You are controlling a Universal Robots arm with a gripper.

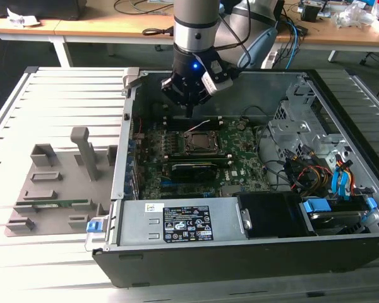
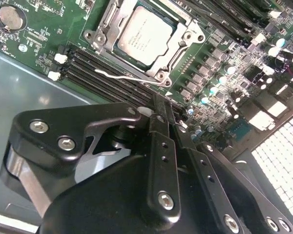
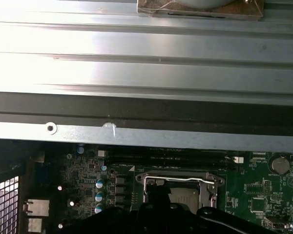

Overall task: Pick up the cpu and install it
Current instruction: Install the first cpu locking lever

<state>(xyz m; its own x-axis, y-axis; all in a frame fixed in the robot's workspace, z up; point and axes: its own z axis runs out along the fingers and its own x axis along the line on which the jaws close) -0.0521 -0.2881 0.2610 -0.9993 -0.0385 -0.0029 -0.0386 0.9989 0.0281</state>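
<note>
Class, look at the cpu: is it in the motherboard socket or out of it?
In. The cpu lies flat inside the socket frame on the motherboard; the gripper is above, beside it.

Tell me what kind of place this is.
Likely a robotics lab: an open PC case lies on a slatted metal table, a robot arm reaches into it, and cluttered desks with cables stand behind.

The cpu (image 2: 144,34) shows a silver-grey top within a bright metal socket frame (image 2: 103,24) on the green motherboard (image 1: 240,158), while the gripper (image 1: 188,112) is black with silver screws, the computer case (image 1: 177,265) black, and the ribbed table (image 1: 25,101) pale grey.
</note>
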